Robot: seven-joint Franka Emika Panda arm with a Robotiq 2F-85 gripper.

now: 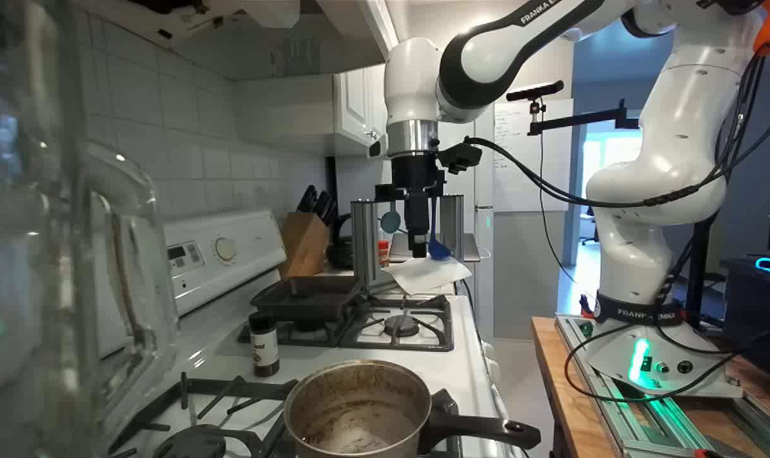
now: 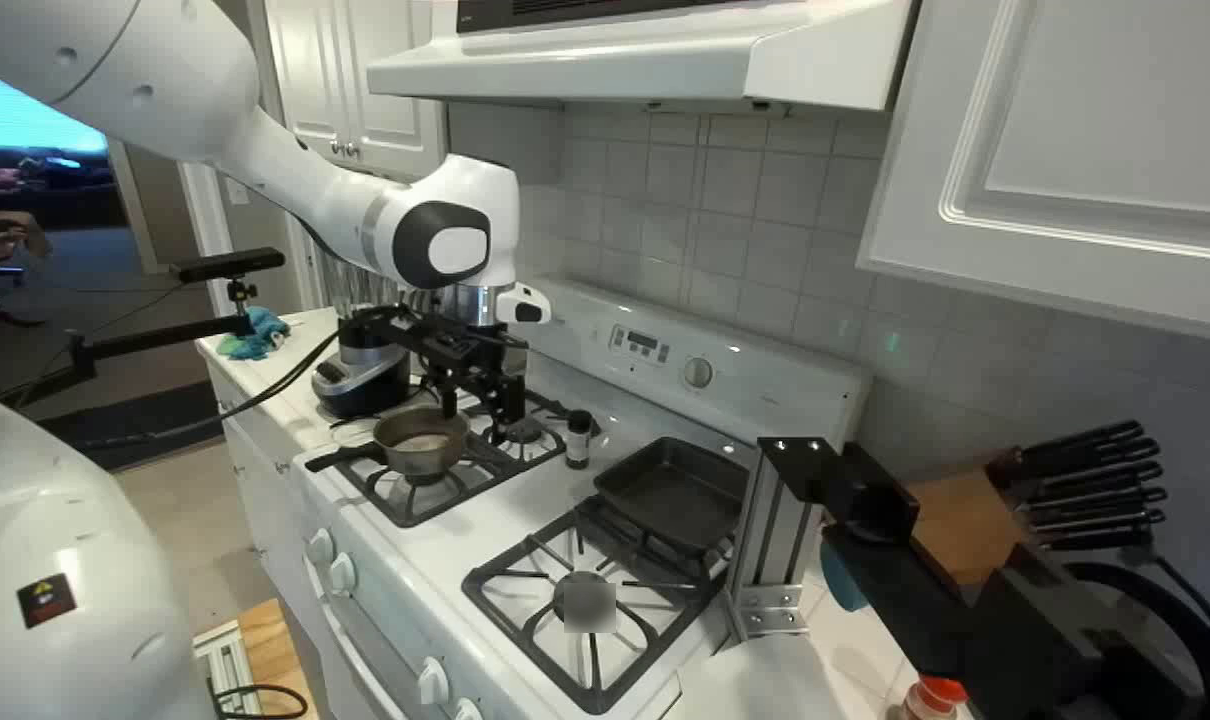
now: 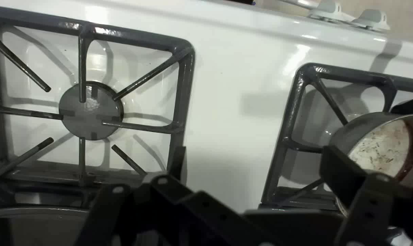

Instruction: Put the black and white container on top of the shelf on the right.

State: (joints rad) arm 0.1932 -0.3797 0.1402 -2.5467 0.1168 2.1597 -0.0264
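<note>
Toward the back of the white stove worktop (image 3: pixel 223 130), on the strip between the two sets of grates (image 3: pixel 187 75), you have the black and white container (image 1: pixel 264 346) upright, just beside the dark square pan (image 2: pixel 673 490). Your gripper (image 3: pixel 255 159) hangs above, fingers (image 3: pixel 341 169) spread wide, with bare worktop visible between them.

Open room: in the wrist view the strip runs from beneath the fingers to the front edge, where white knobs (image 3: pixel 372 18) stick out.

Edges: the pan's rim bounds the container toward the shelf (image 2: pixel 770 540); across the strip sits the steel pot (image 1: pixel 359 407), its black handle (image 1: pixel 487 430) pointing toward the front. The shelf rises at the worktop's end, next to the pan; you cannot tell whether its metal upright touches the rim. Its top shows as a dark plate (image 2: pixel 797 468) in an exterior view, merging with black parts (image 2: pixel 870 500) beside it.

Hidden or cut off: a blurred glass vessel (image 1: pixel 48 254) covers the left of an exterior view; a grey patch (image 2: pixel 590 607) masks part of the front burner (image 3: pixel 90 112); dark linkages (image 3: pixel 199 208) fill the lower wrist view, where the pot runs off the right edge. The container's label is too small to read.
</note>
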